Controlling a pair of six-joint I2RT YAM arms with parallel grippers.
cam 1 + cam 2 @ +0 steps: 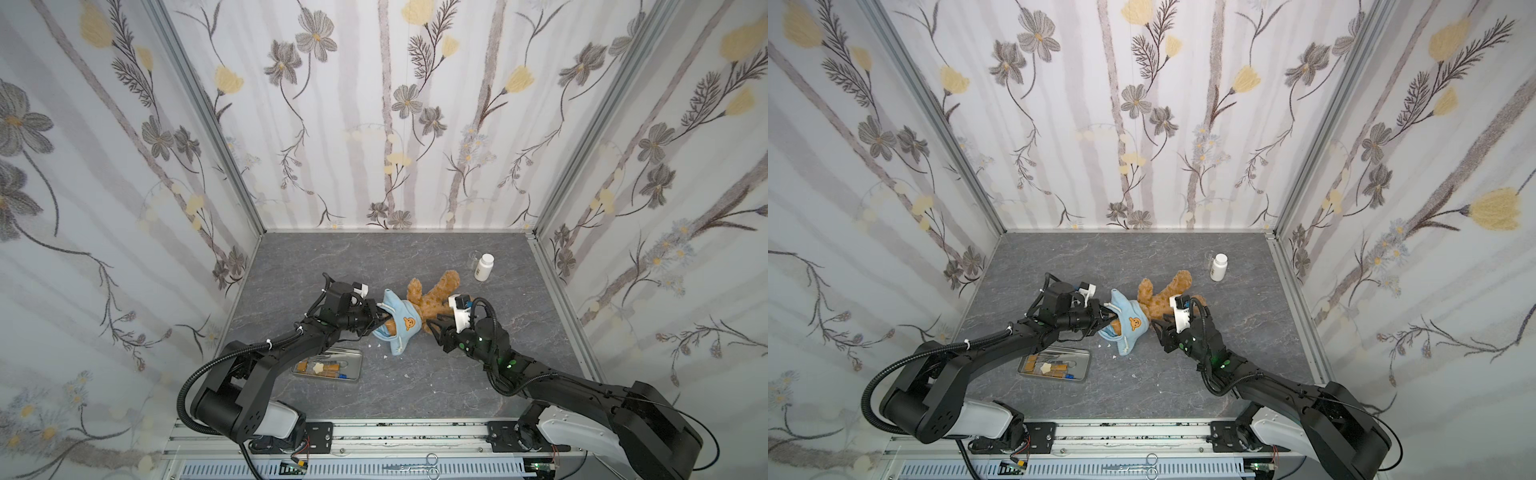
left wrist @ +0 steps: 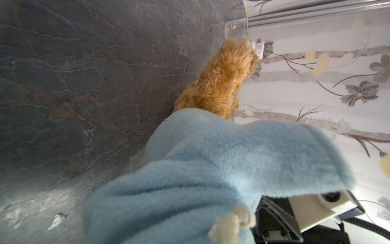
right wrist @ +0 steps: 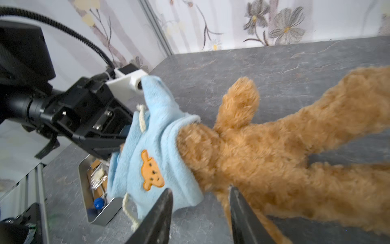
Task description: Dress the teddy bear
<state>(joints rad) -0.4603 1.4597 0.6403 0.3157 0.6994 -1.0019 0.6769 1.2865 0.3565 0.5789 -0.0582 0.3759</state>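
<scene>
Item: teddy bear [image 1: 432, 301], golden-brown plush, lying on the grey table [image 1: 415, 395] between the two claws, legs pointing away from the left claw. Its head and upper body are inside a light blue shirt [image 1: 398, 328] with an orange bear-face emblem, and the belly and legs stick out of the hem. Left claw [image 1: 380, 311]: pressed together, pinching the shirt's edge at the end opposite the hem, so the bear lies straight ahead of its tips. Right claw [image 3: 200, 211]: fingers spread apart, just beside the shirt's hem and the bear's flank. Whether they touch the fur cannot be told. In the right wrist view the bear's body and legs stretch on past the tips. In both top views this claw is at the bear's side nearer the robot bases. Also present: a metal tray [image 1: 349, 357] of small items, behind and below the left claw, beside its arm, and a white bottle [image 1: 483, 267], upright, well beyond the right claw, near the bear's far foot but apart from it.
</scene>
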